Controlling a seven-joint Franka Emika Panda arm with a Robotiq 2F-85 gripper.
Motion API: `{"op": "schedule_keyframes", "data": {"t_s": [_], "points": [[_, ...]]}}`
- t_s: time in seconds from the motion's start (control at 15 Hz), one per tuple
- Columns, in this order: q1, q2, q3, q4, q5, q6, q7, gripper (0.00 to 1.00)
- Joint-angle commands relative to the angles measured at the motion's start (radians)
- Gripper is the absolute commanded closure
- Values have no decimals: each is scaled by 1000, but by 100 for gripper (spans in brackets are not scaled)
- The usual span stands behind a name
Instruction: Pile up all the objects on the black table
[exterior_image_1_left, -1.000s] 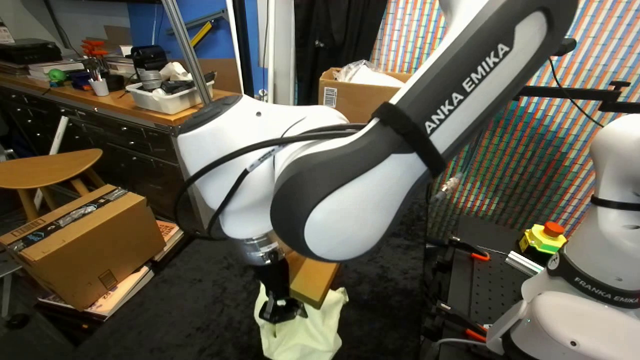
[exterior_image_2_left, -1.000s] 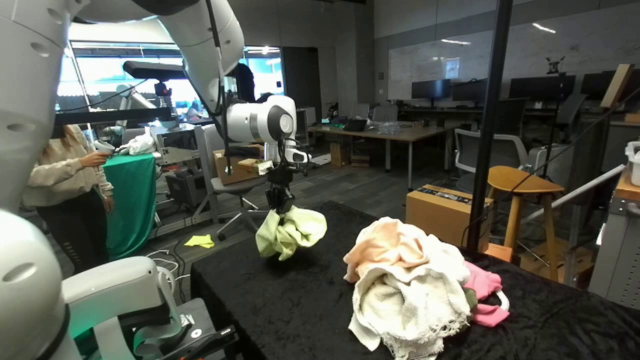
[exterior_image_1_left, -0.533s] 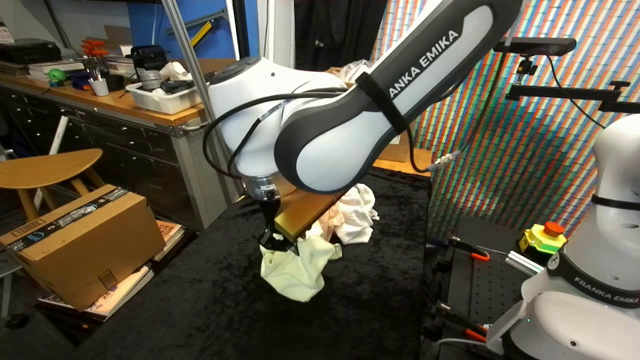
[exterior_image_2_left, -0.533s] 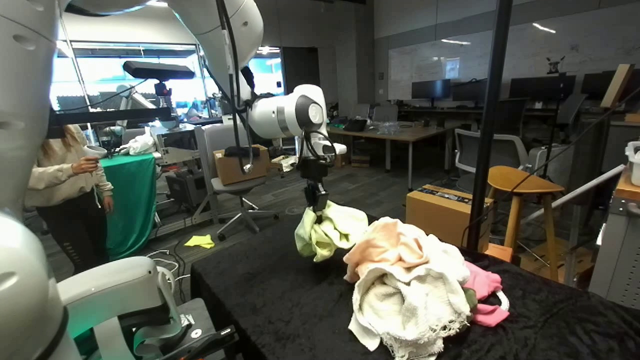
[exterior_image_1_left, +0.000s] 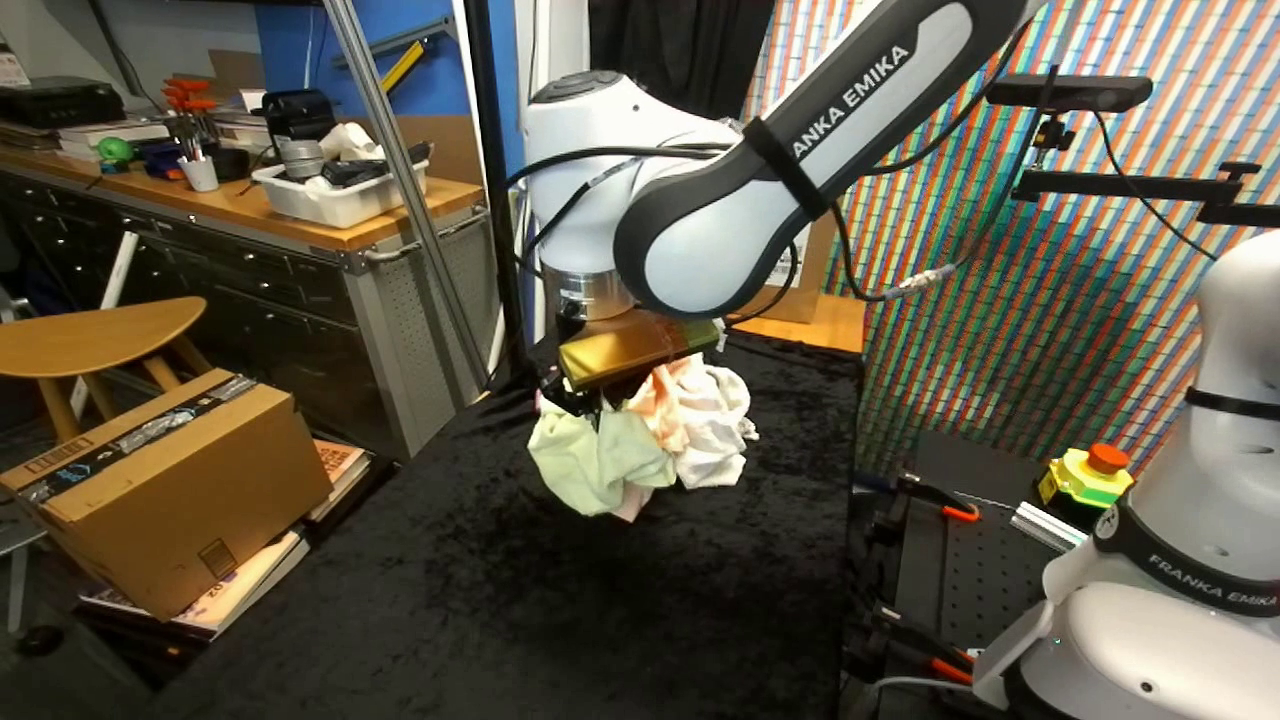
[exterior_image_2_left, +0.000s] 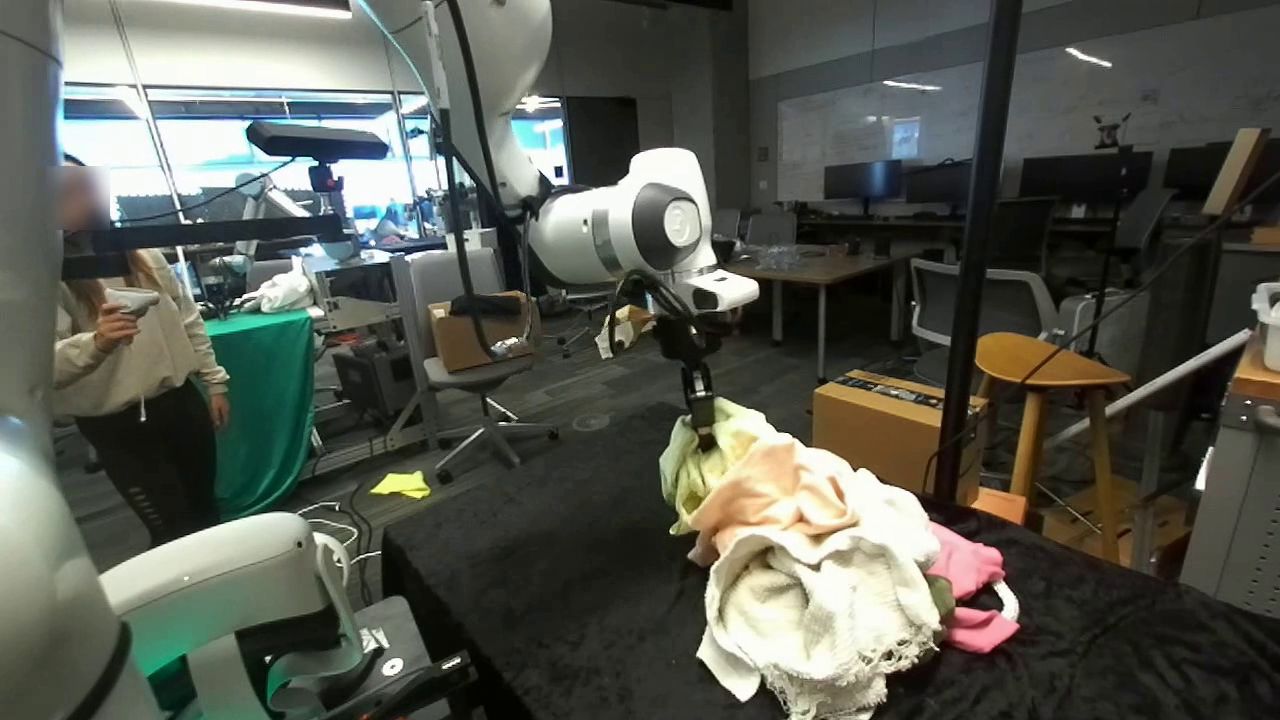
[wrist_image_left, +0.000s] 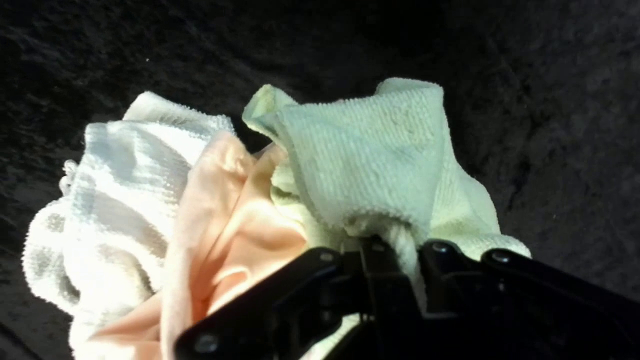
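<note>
My gripper is shut on a pale green-cream rag, whose folds hang around the fingers. In an exterior view this rag sits just behind the heap's peach cloth; whether its underside touches the black table I cannot tell. A white rag with a frayed edge lies against the peach cloth. On the far side of the heap a pink towel pokes out. From above, the peach cloth and white rag lie directly left of the held rag.
A white cord loop curls by the pink towel. Beyond the table stand a black pole and a cardboard box. My own white arm is mounted at the table's side. A yellow cloth lies on the floor.
My gripper has carried the green-cream rag across the table to the heap, still gripping it. The heap itself has not visibly moved.
</note>
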Motion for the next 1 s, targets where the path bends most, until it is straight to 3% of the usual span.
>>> {"op": "schedule_keyframes", "data": {"t_s": [0.0,0.27,0.53,0.93], "points": [[-22,-136,-29,-164,-97,116,190,92],[-85,-223,-44,-295,-189,202,398,92],[-153,-228,-37,-349,-300,239,611,92],[-165,-187,-6,-354,-325,264,637,92]]}}
